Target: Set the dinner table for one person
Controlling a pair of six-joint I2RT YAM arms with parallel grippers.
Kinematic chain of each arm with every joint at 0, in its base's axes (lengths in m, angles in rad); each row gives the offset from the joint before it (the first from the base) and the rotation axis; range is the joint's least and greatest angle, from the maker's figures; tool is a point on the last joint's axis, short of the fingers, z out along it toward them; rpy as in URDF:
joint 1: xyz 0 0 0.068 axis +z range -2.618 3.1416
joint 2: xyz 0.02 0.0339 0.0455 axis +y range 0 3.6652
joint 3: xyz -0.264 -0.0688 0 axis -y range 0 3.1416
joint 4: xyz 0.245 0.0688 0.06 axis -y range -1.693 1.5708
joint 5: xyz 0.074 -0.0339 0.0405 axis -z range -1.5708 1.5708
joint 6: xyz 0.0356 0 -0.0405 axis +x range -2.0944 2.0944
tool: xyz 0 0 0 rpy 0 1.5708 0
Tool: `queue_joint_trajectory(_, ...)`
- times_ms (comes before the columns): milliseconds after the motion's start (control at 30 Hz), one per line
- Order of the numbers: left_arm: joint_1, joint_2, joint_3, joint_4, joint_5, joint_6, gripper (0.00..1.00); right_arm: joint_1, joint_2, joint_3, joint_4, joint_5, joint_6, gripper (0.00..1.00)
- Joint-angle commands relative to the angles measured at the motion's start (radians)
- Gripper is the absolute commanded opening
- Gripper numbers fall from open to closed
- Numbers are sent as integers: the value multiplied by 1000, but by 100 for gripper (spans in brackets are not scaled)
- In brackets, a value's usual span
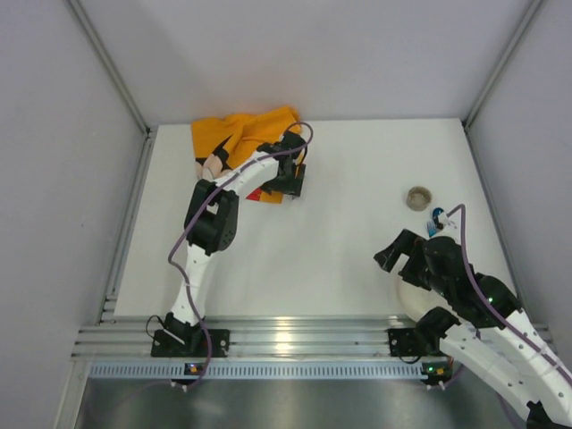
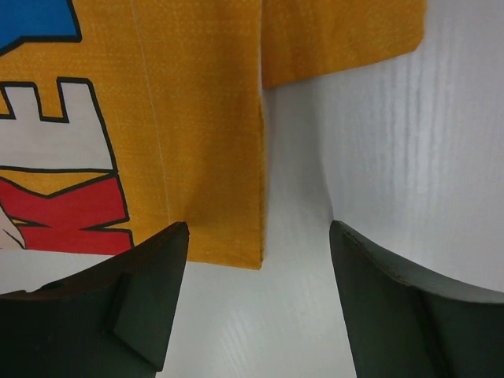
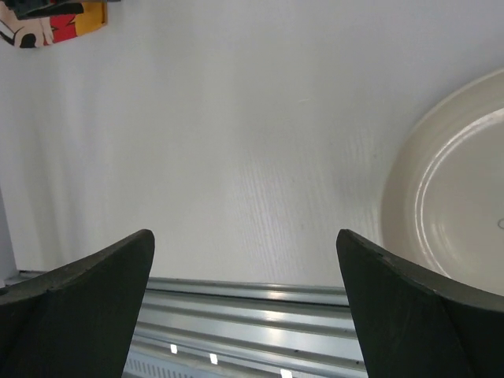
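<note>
The dinner table (image 1: 340, 223) is the wide white tabletop. An orange printed cloth (image 1: 239, 134) lies crumpled at its far left. My left gripper (image 1: 290, 186) hovers at the cloth's right edge, open and empty. In the left wrist view the cloth's (image 2: 189, 118) hemmed corner lies between my open fingers (image 2: 157, 299) over bare table. My right gripper (image 1: 393, 255) is open and empty at the near right. A cream plate (image 3: 457, 205) lies just right of it; in the top view the plate (image 1: 411, 299) is mostly hidden under the right arm.
A small round brown cup (image 1: 417, 197) stands at the right, with a small blue and white item (image 1: 435, 219) beside it, partly behind the right arm. An aluminium rail (image 1: 286, 335) runs along the near edge and shows in the right wrist view (image 3: 260, 315). Grey walls enclose the table.
</note>
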Motion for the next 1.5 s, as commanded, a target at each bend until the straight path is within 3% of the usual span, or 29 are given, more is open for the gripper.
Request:
queue_joint_trajectory(0,37,30,49,-67,-34,-2,77,8,-12,67,-91,71,14,100)
queue_joint_trajectory(167,76,45,23,-62,-19,-19,59,8,-15,78,-122,88,26,100)
queue_joint_trajectory(267,82,54,-6,-59,-24,-4,38,10,-14,76,-127,97,35,100)
queue_joint_trajectory(367,88,54,-47,-47,-21,1,0,8,-7,78,-125,104,37,100)
queue_joint_trajectory(633,56,-82,-11,-85,71,-1,0,7,34,110,-119,119,17,100)
queue_joint_trajectory(733,-105,-136,181,-204,-39,30,0,8,52,153,-144,166,15,100)
queue_joint_trajectory(767,-210,-141,281,-244,-57,57,0,8,63,165,-154,198,20,100)
queue_joint_trajectory(867,-341,-138,413,-298,-26,20,0,7,78,197,-182,234,29,100)
queue_joint_trajectory(900,-389,-139,437,-297,17,-8,9,7,89,203,-187,248,29,100)
queue_joint_trajectory(933,-406,-165,424,-281,78,-34,37,7,97,214,-190,254,31,100)
queue_joint_trajectory(967,-423,-183,361,-259,117,-68,98,7,109,219,-191,254,31,100)
queue_joint_trajectory(1067,-426,-248,235,-180,119,-74,99,7,132,228,-197,243,37,100)
queue_joint_trajectory(1233,-398,-280,214,-258,-105,-105,99,7,140,213,-200,199,52,100)
queue_joint_trajectory(1300,-351,-302,143,-263,-134,-123,99,7,129,201,-200,182,61,100)
queue_joint_trajectory(1467,-184,-421,-203,-121,-75,-126,99,8,100,182,-200,140,71,100)
